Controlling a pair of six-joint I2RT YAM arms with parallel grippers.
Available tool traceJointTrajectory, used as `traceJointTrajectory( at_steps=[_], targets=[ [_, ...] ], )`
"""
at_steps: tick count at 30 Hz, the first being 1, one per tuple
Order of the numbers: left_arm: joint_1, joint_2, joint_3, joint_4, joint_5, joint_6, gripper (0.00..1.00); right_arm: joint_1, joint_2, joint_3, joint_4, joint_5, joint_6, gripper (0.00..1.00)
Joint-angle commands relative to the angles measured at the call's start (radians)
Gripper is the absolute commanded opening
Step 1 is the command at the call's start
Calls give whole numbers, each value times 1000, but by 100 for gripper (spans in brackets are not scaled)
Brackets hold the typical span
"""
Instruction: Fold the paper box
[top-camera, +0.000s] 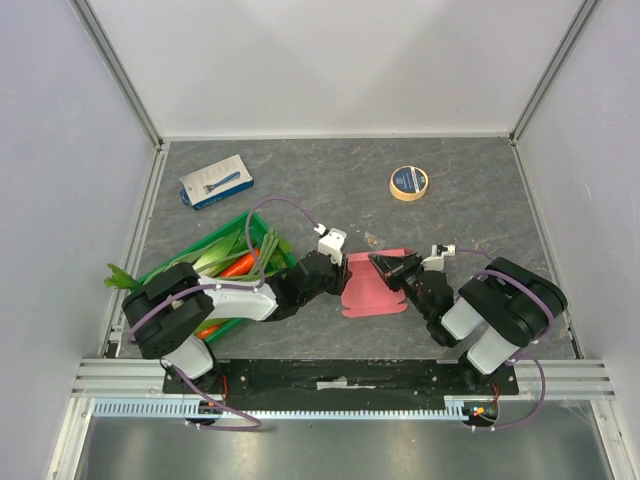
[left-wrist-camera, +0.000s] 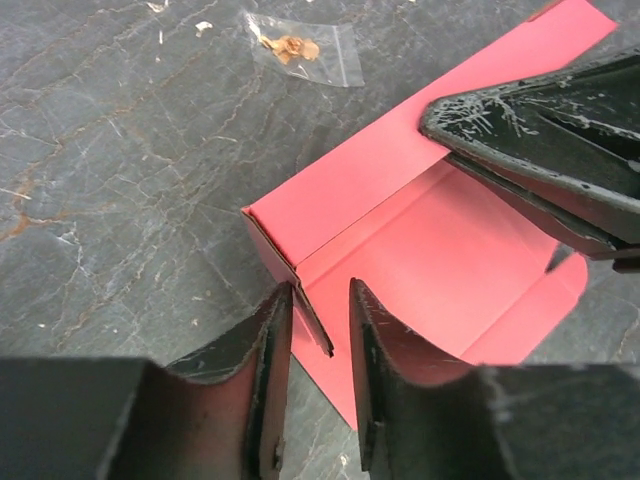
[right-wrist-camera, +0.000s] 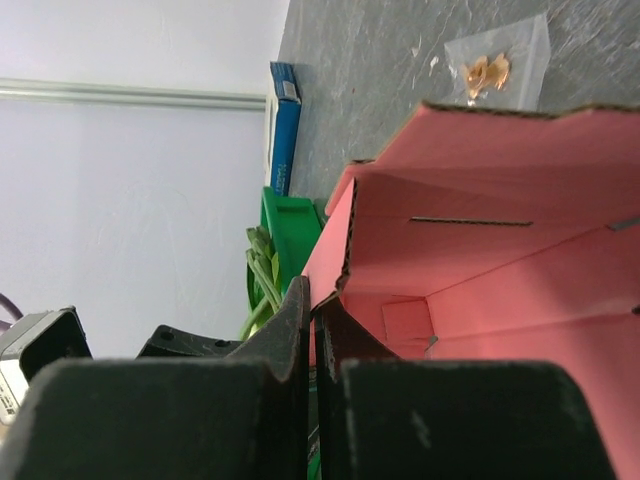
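- Pink-salmon thin-card paper box (top-camera: 375, 285) sits half raised at table centre, between both grippers. Nothing inside it.
- Right gripper (right-wrist-camera: 312, 300): fingers pressed together, pinching a side wall's edge.
- Left gripper (left-wrist-camera: 318, 290): jaws slightly spread, straddling the end flap, not clamped.
- Step, as judged: forming the walls. Next move calls for backing the left gripper away from that end flap while the right gripper steadies the box.
- Green plastic crate (top-camera: 195, 247) holds green stalks (top-camera: 215, 258) and an orange carrot (top-camera: 238, 266).

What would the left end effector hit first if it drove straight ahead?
The box. Its upright end wall stands in the gap between the left end effector's fingers, so almost any advance likely meets card at once, though exact depth is hard to judge.
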Motion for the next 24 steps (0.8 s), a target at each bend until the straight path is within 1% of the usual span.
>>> traceJointTrajectory(
  at_steps=[1, 4, 6, 7, 9, 10, 14, 16, 18, 19, 20, 21, 22, 23, 24],
  targets=[
    [-6, -84, -32, 131, 73, 24, 42, 16, 4, -32, -92, -98, -66, 0],
    [0, -145, -64, 108, 90, 55, 49, 3, 0, -38, -92, -112, -64, 0],
    [8, -190, -87, 87, 97, 70, 50, -11, 3, -43, -80, -120, -60, 0],
    [12, -246, -98, 58, 86, 75, 50, -14, 3, -43, -78, -130, -60, 0],
    [24, -312, -147, 50, 77, 75, 50, -24, 1, -48, -73, -135, -60, 0],
    [31, -386, -165, 44, 77, 78, 47, -29, 0, -48, -73, -141, -60, 0],
    [58, -516, -230, -28, -17, 67, 36, -43, -3, -49, -63, -156, -55, 0],
    [75, -511, -216, -80, -85, 49, 33, -46, -3, -49, -60, -161, -55, 0],
    [100, -457, -176, -123, -112, 69, 33, -49, -3, -48, -60, -164, -54, 0],
    [103, -428, -157, -133, -106, 88, 33, -49, -2, -48, -57, -166, -52, 0],
    [106, -394, -103, -143, -98, 113, 31, -50, -2, -49, -53, -166, -50, 0],
    [106, -318, -69, -195, -89, 135, 28, -50, 0, -49, -50, -167, -49, 0],
    [106, -281, -36, -227, -75, 162, 22, -49, 1, -49, -47, -167, -47, 0],
    [106, -250, 16, -257, -72, 165, 21, -52, 3, -51, -43, -169, -43, 0],
    [104, -206, 25, -258, -60, 176, 21, -52, 4, -48, -41, -169, -43, 0]
  ],
)
